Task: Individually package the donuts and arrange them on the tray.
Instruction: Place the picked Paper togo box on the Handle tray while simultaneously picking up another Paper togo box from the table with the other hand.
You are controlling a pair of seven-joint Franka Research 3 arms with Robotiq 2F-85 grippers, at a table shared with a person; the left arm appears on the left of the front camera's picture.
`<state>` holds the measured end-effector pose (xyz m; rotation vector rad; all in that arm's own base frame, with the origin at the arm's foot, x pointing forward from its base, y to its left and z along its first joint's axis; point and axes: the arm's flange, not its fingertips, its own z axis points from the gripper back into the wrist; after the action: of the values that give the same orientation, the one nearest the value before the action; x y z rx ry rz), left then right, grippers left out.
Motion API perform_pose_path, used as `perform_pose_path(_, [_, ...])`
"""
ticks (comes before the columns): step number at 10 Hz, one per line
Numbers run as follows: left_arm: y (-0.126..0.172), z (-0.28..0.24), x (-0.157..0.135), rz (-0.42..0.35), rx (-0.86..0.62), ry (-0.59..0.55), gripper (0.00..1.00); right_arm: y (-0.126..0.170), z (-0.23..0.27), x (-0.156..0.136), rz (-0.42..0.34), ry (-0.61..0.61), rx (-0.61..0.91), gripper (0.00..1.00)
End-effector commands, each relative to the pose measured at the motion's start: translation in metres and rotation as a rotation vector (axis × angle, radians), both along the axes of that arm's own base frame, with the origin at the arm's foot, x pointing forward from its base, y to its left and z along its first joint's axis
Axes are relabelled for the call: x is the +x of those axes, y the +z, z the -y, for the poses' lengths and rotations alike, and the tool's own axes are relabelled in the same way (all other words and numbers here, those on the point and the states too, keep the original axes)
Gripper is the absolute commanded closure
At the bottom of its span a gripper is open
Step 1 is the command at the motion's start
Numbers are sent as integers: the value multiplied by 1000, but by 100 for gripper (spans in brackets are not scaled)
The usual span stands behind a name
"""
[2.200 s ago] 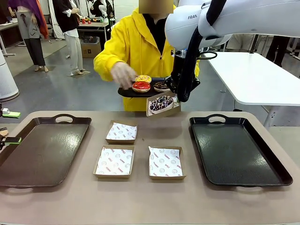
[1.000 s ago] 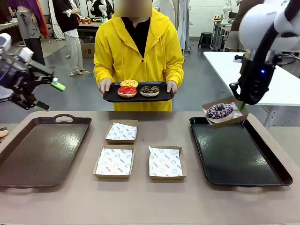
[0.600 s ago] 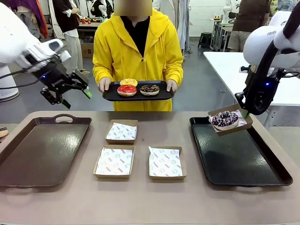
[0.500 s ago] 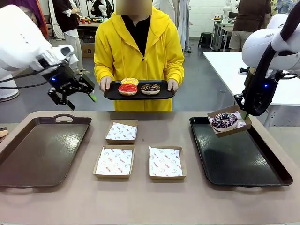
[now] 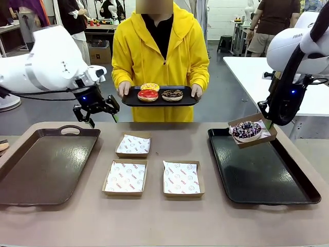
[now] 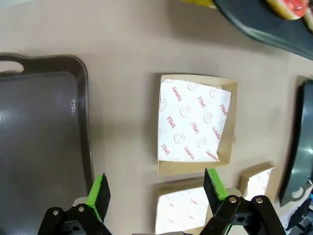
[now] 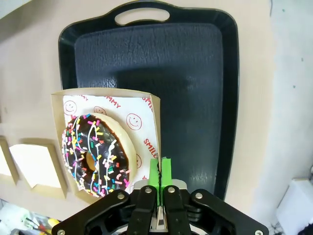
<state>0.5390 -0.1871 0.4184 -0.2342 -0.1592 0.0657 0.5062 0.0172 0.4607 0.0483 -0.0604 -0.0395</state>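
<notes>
A chocolate sprinkled donut (image 5: 246,129) (image 7: 95,154) lies in a paper-lined box (image 5: 268,129) (image 7: 139,120). My right gripper (image 5: 268,123) (image 7: 159,169) is shut on that box's edge and holds it tilted just above the far end of the black right tray (image 5: 262,172) (image 7: 188,68). A person in yellow holds a small black tray (image 5: 159,100) (image 6: 274,32) bearing a yellow donut (image 5: 150,86), a red donut (image 5: 147,95) (image 6: 289,6) and a chocolate donut (image 5: 172,94). My left gripper (image 5: 103,120) (image 6: 156,185) hangs open and holds nothing, above the table's far side, left of the person's tray.
Three empty paper-lined boxes sit mid-table: one at the back (image 5: 133,145) (image 6: 194,125), two in front (image 5: 125,176) (image 5: 182,178). A brown tray (image 5: 46,164) (image 6: 44,142) lies bare at the left. The white table (image 5: 277,82) stands behind my right arm.
My left arm has swung in from the far left toward the middle, gripper still open. The right gripper with its boxed donut has moved from in front of the person to over the right tray. The person's tray shifted slightly right.
</notes>
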Motion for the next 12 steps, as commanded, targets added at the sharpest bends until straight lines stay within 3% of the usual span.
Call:
perform_pose_path(1, [-14, 22, 12, 11, 70, 7, 0, 1, 0, -2, -3, -1, 0, 99])
perform_pose_path(6, [-66, 55, 4, -26, 112, -111, 0, 1, 0, -2, -3, -1, 0, 99])
perform_pose_path(12, [-56, 50, 1, -37, 95, -93, 0, 1, 0, -2, -3, -1, 0, 99])
